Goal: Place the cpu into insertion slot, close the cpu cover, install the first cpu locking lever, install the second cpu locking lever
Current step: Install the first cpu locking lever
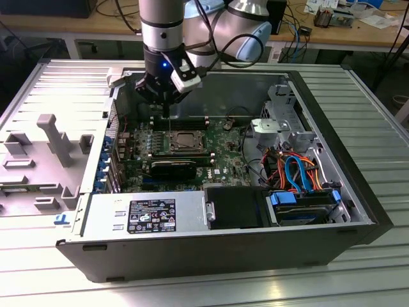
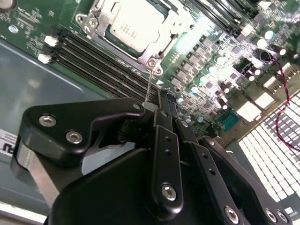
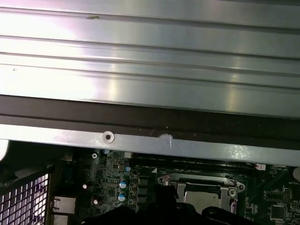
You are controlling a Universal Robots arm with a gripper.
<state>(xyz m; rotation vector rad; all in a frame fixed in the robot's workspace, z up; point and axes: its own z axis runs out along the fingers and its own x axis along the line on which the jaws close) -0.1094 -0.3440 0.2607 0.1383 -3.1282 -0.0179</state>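
The cpu (image 2: 133,26) lies silver face up in the insertion slot (image 1: 185,141) on the green board. The cpu cover (image 2: 174,19) is down flat around it; both also show in the first wrist view, cpu (image 3: 202,197) and cover (image 3: 232,190). A thin wire cpu locking lever (image 2: 149,84) stands up from the socket's corner, and its free end meets the side of my fingertips (image 2: 157,110). My gripper (image 2: 161,102) is shut, its black fingers pressed together. In the exterior view the gripper (image 1: 166,115) hangs just behind the socket's corner on that view's left.
Long black memory slots (image 2: 93,63) run beside the socket. The open computer case (image 1: 332,83) walls in the board; a power supply (image 1: 150,214) sits at the front, drive bays with blue and orange cables (image 1: 297,173) on the exterior view's right. A grey ribbed table (image 3: 150,61) surrounds the case.
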